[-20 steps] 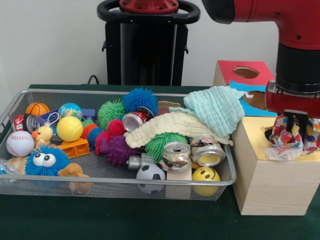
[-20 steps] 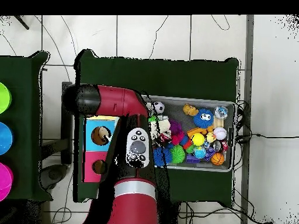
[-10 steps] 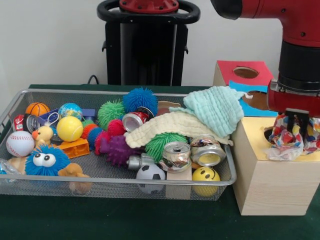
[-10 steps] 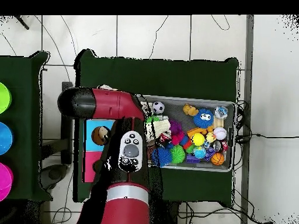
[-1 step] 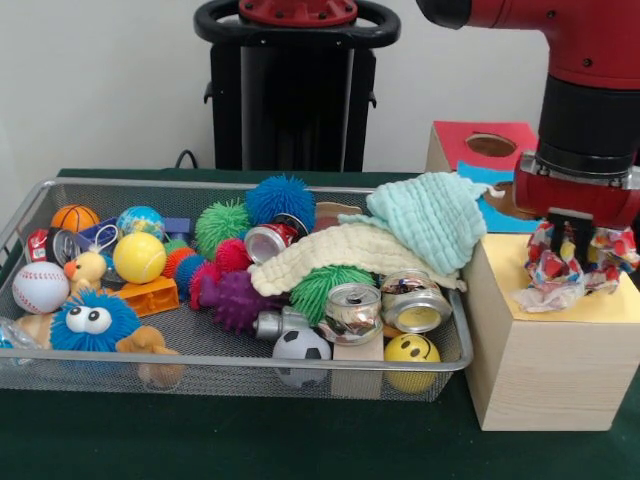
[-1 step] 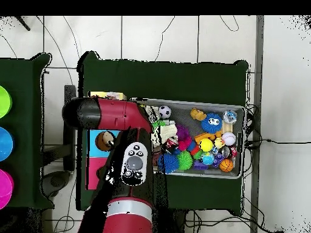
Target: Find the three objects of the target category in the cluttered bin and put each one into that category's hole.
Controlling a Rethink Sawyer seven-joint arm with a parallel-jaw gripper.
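At lower left of the frame, the wire bin [image 5: 30, 215] holds balls, cans and two cloths. At right, the fingers [image 5: 572, 240] pinch a colourful patterned cloth [image 5: 560, 275] on the wooden box's [image 5: 545, 365] yellow top.

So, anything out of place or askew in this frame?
Yes: the patterned cloth in the end effector lies crumpled on the yellow box top, not in a hole, and two cloths spill over the bin's rim.
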